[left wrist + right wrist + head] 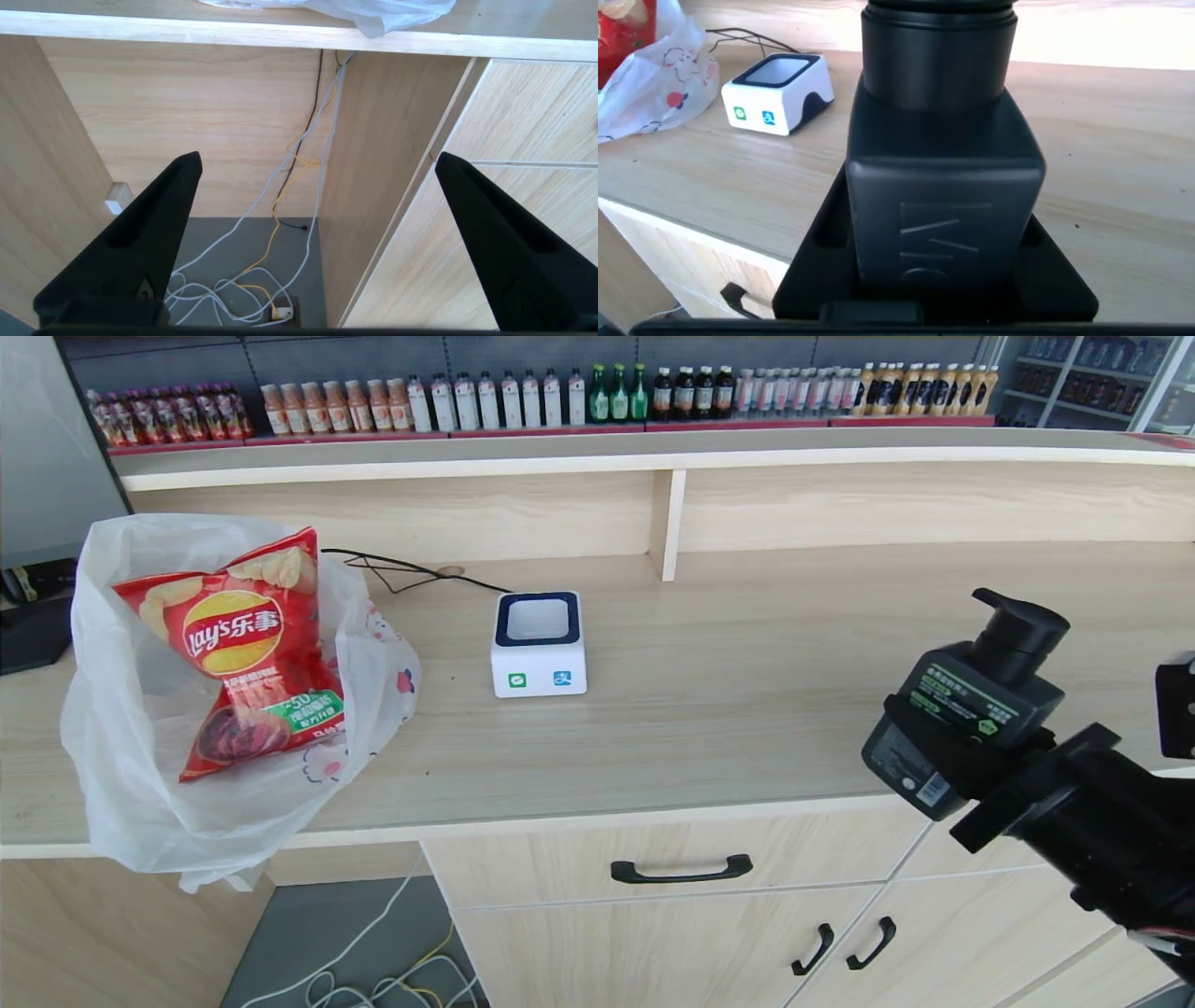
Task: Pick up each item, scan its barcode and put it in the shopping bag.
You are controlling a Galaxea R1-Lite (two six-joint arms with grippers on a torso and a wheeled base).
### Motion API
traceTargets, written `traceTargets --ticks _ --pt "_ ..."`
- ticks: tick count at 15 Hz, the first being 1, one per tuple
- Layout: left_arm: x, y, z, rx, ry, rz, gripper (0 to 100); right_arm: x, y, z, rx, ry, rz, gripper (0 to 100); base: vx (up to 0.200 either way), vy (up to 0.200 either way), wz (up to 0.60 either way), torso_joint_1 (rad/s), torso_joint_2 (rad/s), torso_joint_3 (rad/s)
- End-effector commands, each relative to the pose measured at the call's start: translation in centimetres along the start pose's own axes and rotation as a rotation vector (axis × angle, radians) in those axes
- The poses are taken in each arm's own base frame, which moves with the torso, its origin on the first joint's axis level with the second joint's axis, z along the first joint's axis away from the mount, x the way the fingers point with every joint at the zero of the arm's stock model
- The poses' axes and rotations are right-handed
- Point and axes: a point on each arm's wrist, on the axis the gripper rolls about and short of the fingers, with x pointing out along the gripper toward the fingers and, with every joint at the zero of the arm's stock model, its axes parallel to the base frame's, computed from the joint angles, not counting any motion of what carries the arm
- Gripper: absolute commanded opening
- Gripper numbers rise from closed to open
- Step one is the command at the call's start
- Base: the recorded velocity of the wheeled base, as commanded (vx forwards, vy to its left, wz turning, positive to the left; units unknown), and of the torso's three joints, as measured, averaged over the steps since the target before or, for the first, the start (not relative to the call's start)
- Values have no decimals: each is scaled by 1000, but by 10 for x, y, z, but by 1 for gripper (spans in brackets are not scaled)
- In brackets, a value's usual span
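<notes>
Grasping the black bottle (pixel 966 709) at lower right, the right hand (pixel 1004 784) should face its barcode (pixel 931 791) to the scanner (pixel 540 644).

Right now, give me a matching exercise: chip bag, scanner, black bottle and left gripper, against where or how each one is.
Things: 1 chip bag; 2 scanner; 3 black bottle; 4 left gripper.
States: A held in the jaws of the right gripper; B jaws open, in front of the counter; C inside the shopping bag; D standing on the counter.
Pairs: 1-C; 2-D; 3-A; 4-B.
</notes>
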Motion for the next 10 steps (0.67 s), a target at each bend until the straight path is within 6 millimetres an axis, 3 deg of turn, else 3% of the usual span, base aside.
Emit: traceTargets --ticks 1,4,6,10 --pt "0 0 0 0 0 0 100 -1 5 0 3 -4 105 0 0 0 0 0 0 0" --pt "0 0 0 0 0 0 100 5 17 -7 61 21 418 0 0 0 0 0 0 0" --pt "0 0 0 0 0 0 100 15 22 -12 126 48 493 0 0 0 0 0 0 0" --pt "0 0 0 0 0 0 100 38 47 6 317 20 730 0 0 0 0 0 0 0"
